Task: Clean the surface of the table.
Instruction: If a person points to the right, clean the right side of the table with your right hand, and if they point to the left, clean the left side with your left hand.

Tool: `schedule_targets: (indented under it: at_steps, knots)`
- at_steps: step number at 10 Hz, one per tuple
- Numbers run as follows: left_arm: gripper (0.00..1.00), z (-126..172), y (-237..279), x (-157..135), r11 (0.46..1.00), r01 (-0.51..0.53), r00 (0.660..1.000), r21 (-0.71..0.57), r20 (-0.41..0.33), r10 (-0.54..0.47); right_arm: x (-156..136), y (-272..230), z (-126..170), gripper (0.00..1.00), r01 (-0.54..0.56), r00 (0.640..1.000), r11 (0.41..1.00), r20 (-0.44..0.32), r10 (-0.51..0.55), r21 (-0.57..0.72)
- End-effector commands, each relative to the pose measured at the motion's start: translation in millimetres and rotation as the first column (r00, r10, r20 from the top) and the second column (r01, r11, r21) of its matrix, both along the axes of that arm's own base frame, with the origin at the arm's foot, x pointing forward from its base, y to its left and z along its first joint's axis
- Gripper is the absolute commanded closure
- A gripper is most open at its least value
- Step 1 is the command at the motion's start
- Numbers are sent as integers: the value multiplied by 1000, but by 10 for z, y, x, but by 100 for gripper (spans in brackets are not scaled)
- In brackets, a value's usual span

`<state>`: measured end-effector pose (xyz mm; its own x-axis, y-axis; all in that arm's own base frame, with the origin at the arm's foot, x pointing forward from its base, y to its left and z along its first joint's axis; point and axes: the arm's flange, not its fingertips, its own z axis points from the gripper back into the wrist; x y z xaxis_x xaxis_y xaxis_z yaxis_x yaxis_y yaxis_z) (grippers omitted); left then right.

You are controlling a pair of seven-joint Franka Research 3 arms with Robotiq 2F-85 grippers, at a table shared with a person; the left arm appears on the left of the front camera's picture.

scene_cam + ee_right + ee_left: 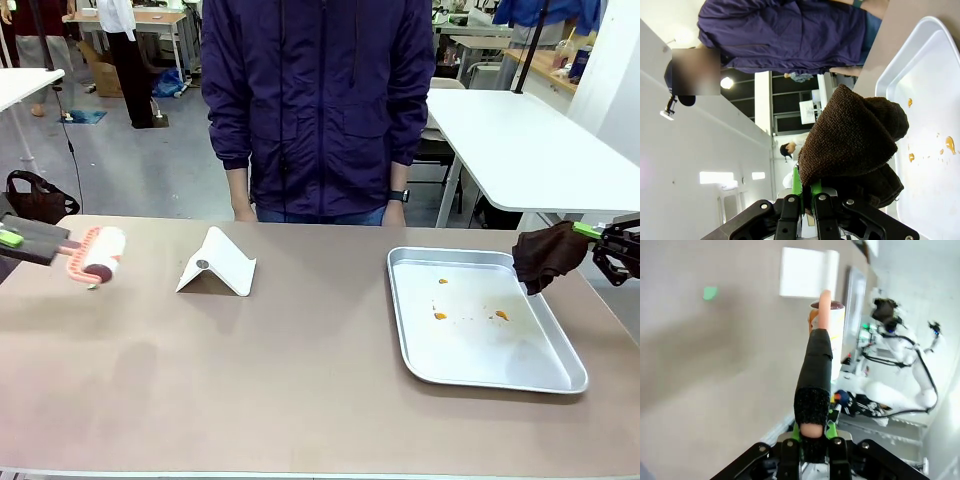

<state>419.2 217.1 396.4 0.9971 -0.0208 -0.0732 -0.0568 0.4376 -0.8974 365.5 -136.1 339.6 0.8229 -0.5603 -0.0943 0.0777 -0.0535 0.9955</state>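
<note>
My left claw point(812, 437) clamps a roller point(97, 253) at far left, my right claw point(807, 192) a cloth point(545, 255). The tabletop point(300, 380) spreads wide before me; I judge it stiff, smooth, wiped not grasped.

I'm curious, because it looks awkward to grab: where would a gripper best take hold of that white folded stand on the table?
Probably by the raised fold at the top of the white stand, coming down from above. Its sloping panels meet there in a thin ridge that two fingers could pinch, while the lower edges splay wide and lie flat on the table.
</note>
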Motion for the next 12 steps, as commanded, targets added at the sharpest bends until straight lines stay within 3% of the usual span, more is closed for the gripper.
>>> schedule_targets:
  at_steps: [1,4,6,7,10,11,12]
  knots:
    - [81,84,332,-198,995,20,997,-95,75,-13,-23,-18,40,100,-12,1000,1000,9,12,6]
    - [81,109,1097,-675,961,-59,978,-271,177,110,-23,-18,40,100,-12,1000,1000,9,12,6]
    - [81,3,1563,-936,923,-95,964,-374,198,180,-23,-18,40,100,-12,1000,1000,9,12,6]
    - [81,-110,1728,-1009,928,-93,966,-360,192,171,-23,-18,40,100,-12,1000,1000,9,12,6]
    - [81,-317,1946,-1047,929,-64,979,-364,158,129,-23,-18,40,100,-12,1000,1000,9,12,6]
    - [81,-458,1543,-1044,925,-122,967,-359,166,192,-23,-18,40,100,-12,1000,1000,9,12,6]
    - [81,-458,1543,-1044,925,-122,967,-359,166,192,-23,-18,40,100,-12,1000,1000,9,12,6]
